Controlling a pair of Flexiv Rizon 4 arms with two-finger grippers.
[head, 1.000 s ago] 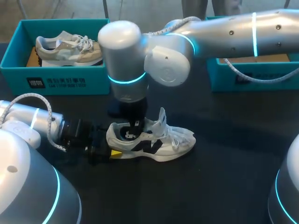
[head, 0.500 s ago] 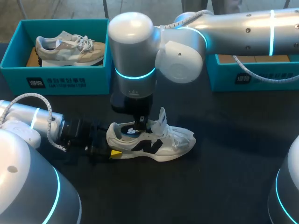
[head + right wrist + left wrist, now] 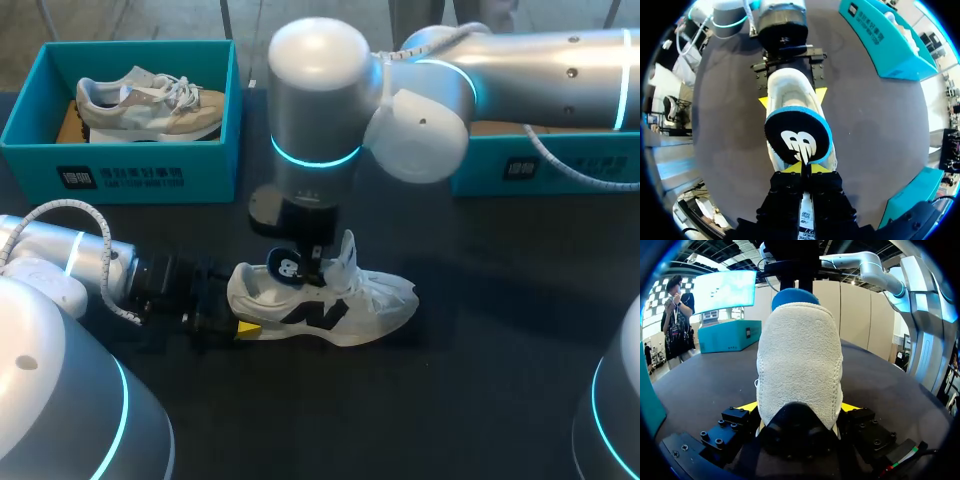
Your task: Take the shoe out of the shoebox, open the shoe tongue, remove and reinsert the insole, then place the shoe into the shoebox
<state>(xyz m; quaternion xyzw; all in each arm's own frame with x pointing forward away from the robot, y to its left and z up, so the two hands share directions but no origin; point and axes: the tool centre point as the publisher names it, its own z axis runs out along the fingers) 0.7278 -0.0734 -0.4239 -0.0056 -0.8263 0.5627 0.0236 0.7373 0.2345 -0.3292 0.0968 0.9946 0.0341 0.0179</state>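
— Where is the shoe?

— The white shoe (image 3: 325, 300) stands on the dark desk (image 3: 480, 400), toe toward my right. The left claw (image 3: 240, 328) clamps its heel. The left wrist view shows what the head view cannot: the heel fills the gap, with a yellow tip pressed against each side.

— And the other claw?

— From above, the wrist half hides it. The right wrist view is plainer: the right claw (image 3: 802, 167) is closed to a slit on the edge of the insole (image 3: 797, 140). The insole's dark, blue-rimmed heel end is lifted above the shoe's opening. I cannot tell how much of its front is inside. In the head view it tilts beside the raised tongue (image 3: 347, 255).

— How do the arms lie?

— The left arm (image 3: 60, 260) runs low and nearly level along the desk. The right arm (image 3: 520, 60) reaches in past the middle, its wrist pointing straight down over the shoe.

— Any room to move?

— There is bare desk beyond the toe and on the near side. At the far left, well apart, a teal shoebox (image 3: 130, 165) holds a beige shoe (image 3: 150, 100). A second shoebox (image 3: 480, 170) sits far right, partly behind the right arm.
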